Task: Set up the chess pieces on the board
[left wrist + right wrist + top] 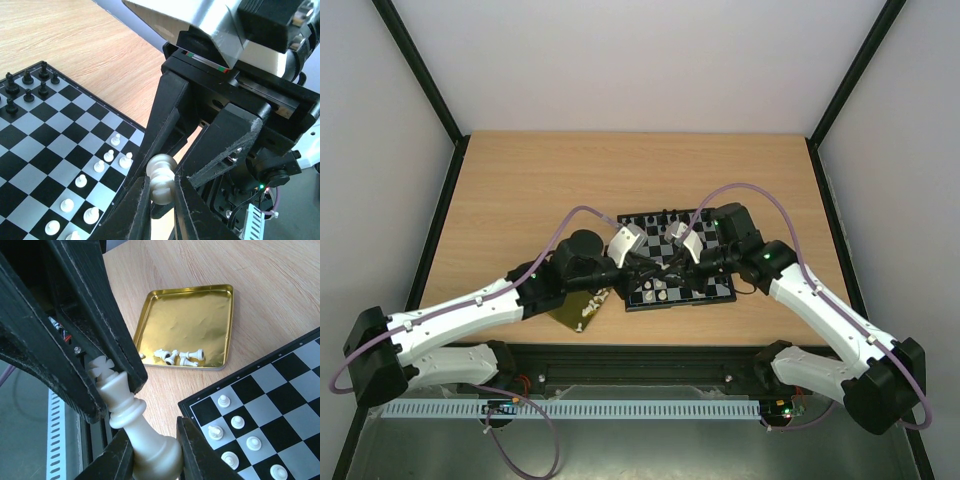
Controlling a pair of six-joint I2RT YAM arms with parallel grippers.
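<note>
Your left claw (161,192) is pinching the king (135,425) by its crowned head, jaws closed tight on it. Your right claw (155,452) is gripping the same king by its base, so both claws are holding it at once. You're hanging the king tilted in the air over the board itself, a little left of its middle. White pawns (238,421) are standing on the board's near-left squares, and black pieces (27,87) are crowding its far edge. A few more white pieces (175,356) are lying toppled in the tray, bunched close to one rim. Both arms are reaching in over the board's left half, wrists almost touching.
</note>
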